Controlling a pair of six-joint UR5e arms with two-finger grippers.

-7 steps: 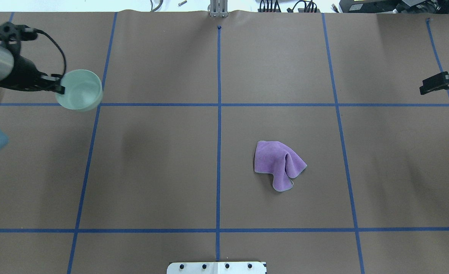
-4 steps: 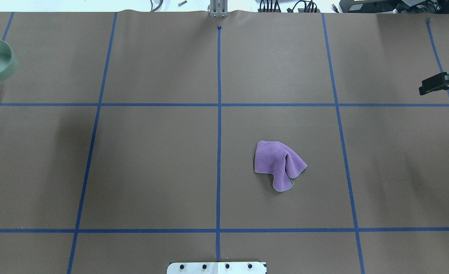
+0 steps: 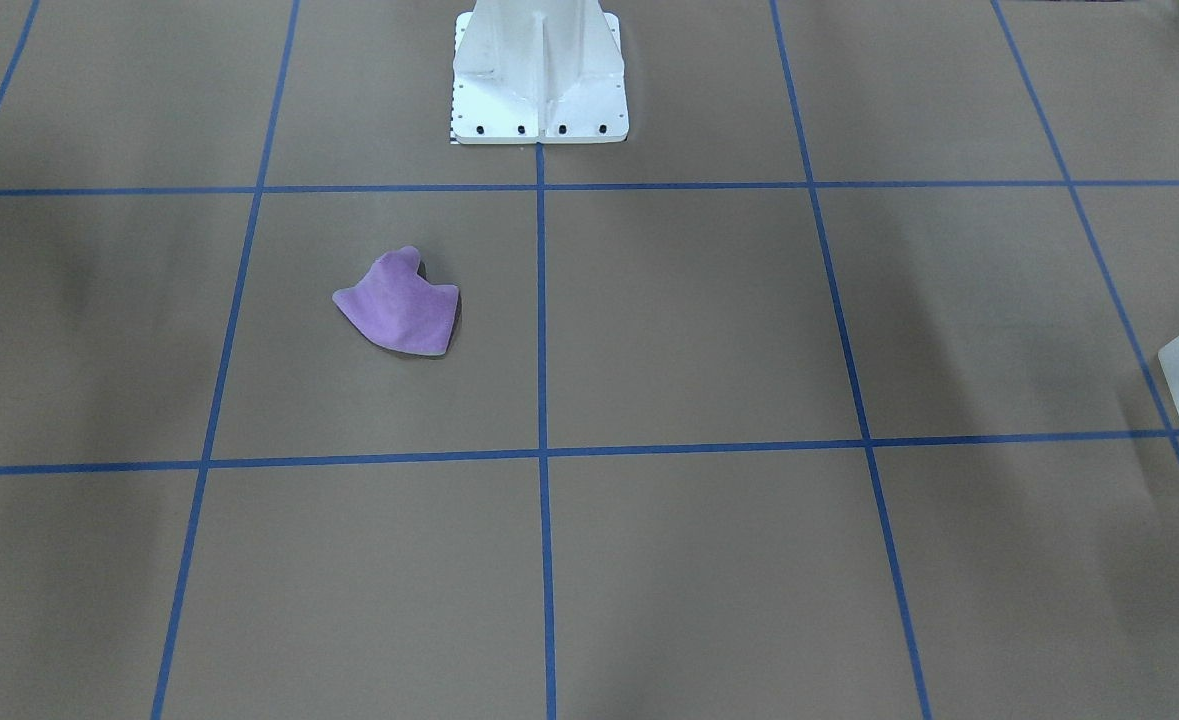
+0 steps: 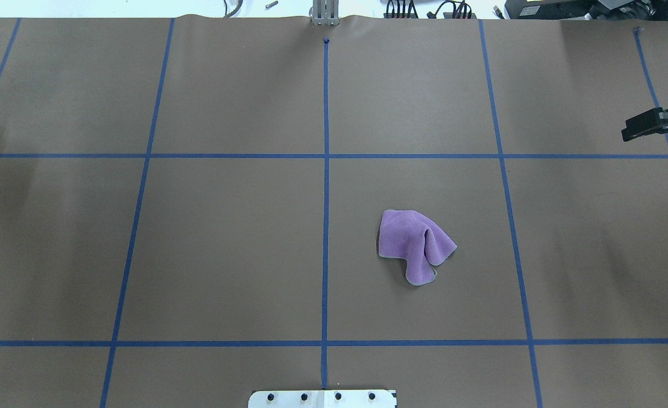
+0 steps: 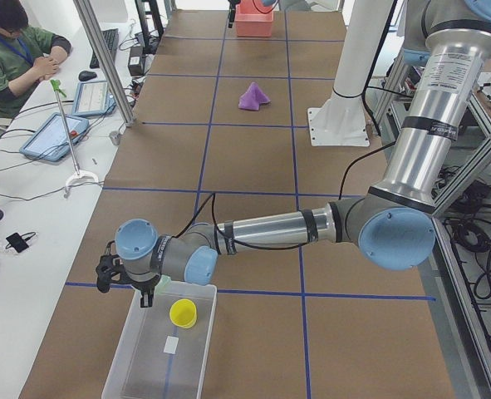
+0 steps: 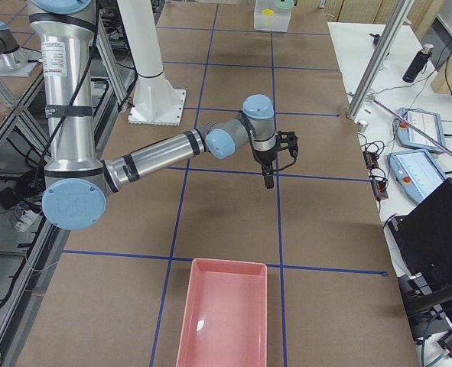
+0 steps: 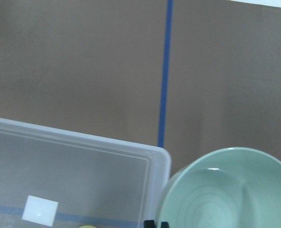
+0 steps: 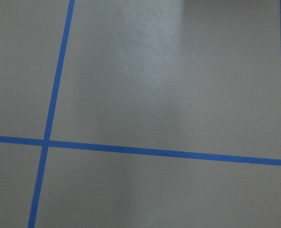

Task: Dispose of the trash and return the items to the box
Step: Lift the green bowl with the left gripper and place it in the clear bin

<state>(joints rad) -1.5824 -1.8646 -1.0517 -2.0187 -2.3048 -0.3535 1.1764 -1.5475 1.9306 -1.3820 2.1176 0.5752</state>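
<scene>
L pincer (image 5: 148, 296) grips mint bowl (image 7: 226, 192) rim at box (image 5: 122, 359) corner; yellow cup (image 5: 183, 313) inside box, just beside; R pincer (image 4: 629, 132) state unclear.

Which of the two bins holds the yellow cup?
The translucent white box: the yellow cup sits inside it. The pink bin is empty.
</scene>
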